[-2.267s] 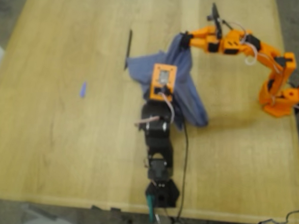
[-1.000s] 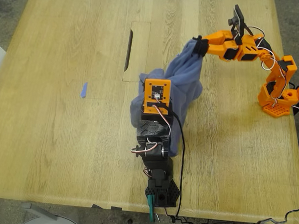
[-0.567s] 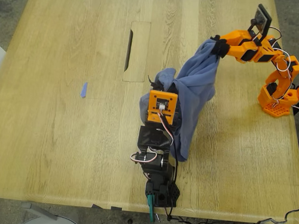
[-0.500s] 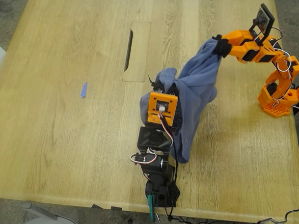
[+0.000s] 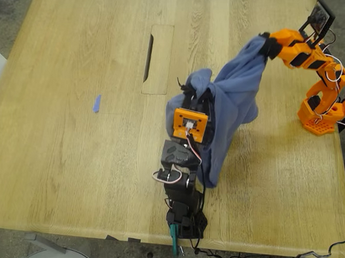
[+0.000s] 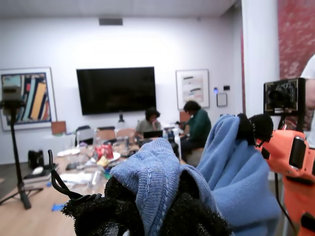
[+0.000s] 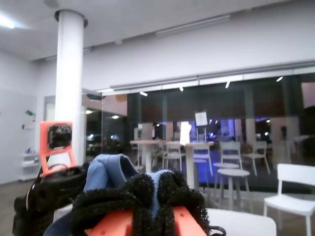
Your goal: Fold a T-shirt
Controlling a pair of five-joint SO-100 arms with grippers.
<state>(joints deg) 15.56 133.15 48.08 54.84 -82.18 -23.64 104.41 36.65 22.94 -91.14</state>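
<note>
Two grippers hold the slate-blue cotton T-shirt lifted off the pale wooden table.
My first gripper and my second gripper each pinch a fold of cloth; the shirt hangs bunched between them. Watch for slip: either pinch is small, and pulling apart could yank cloth free or drop it crumpled.

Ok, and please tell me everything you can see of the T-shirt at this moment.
The T-shirt is slate-blue, soft knit-looking cloth, bunched rather than flat. It hangs from two pinches: my first hand is shut on a fold near the table's middle in the exterior view, and my second hand is shut on another fold toward that view's right. The cloth sags between them, and a long part drapes down beside the black arm toward the table. No print shows, and sleeves and collar cannot be told apart.
</note>
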